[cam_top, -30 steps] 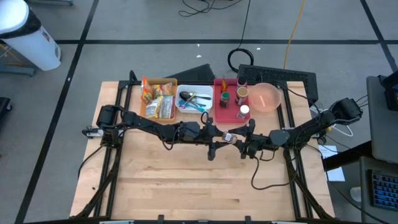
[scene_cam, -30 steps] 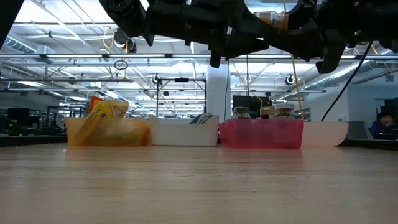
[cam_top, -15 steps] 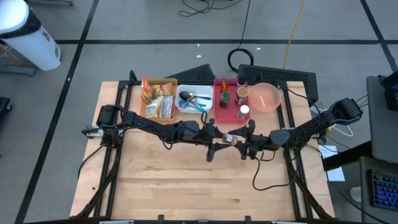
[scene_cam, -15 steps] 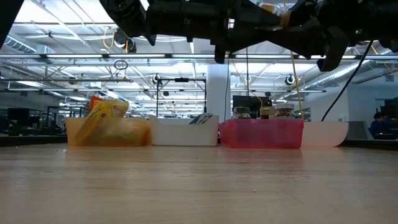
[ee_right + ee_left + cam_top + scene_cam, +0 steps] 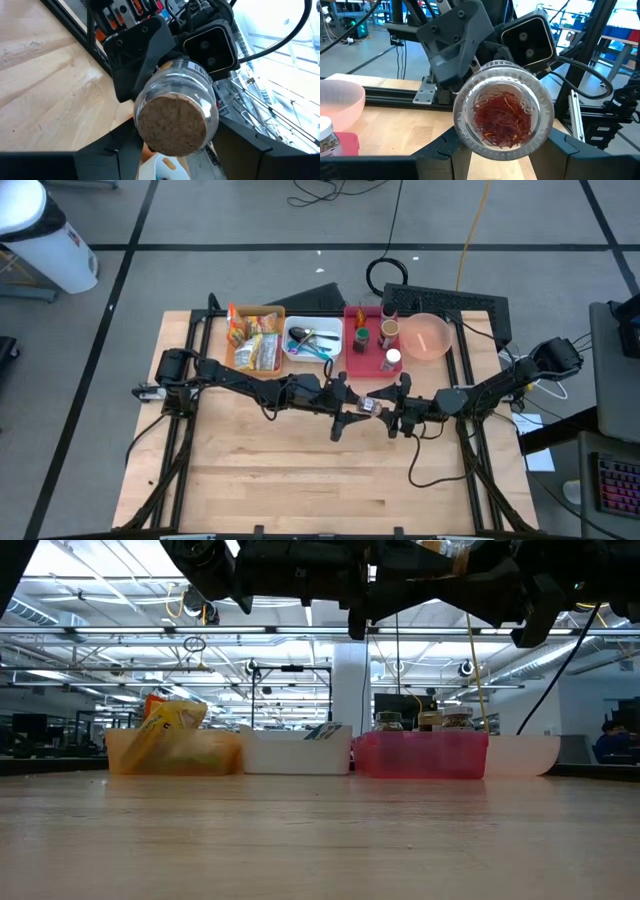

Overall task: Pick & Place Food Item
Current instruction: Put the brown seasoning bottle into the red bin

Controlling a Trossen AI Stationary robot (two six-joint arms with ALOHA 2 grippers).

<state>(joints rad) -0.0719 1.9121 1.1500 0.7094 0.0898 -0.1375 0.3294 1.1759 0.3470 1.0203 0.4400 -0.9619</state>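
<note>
Both grippers clamp one small glass jar [image 5: 369,406] held in the air above the table's middle [image 5: 280,470]: the left gripper [image 5: 350,407] holds the clear end showing red threads, the right gripper [image 5: 389,412] the cork-stoppered end. From above, fingers hide only its ends. Far off sit the red bin [image 5: 362,361] and pink bowl [image 5: 428,337].

A light wooden worktop [image 5: 260,470] carries a row of containers along its far edge, beyond the two grippers that meet above its middle. Beyond the left gripper [image 5: 347,412] sit an orange bin [image 5: 254,340] of snack packets and a white bin [image 5: 313,342] of utensils. Beyond the right gripper [image 5: 392,413] sit a red bin [image 5: 371,351] of jars and a pink bowl [image 5: 427,337].
</note>
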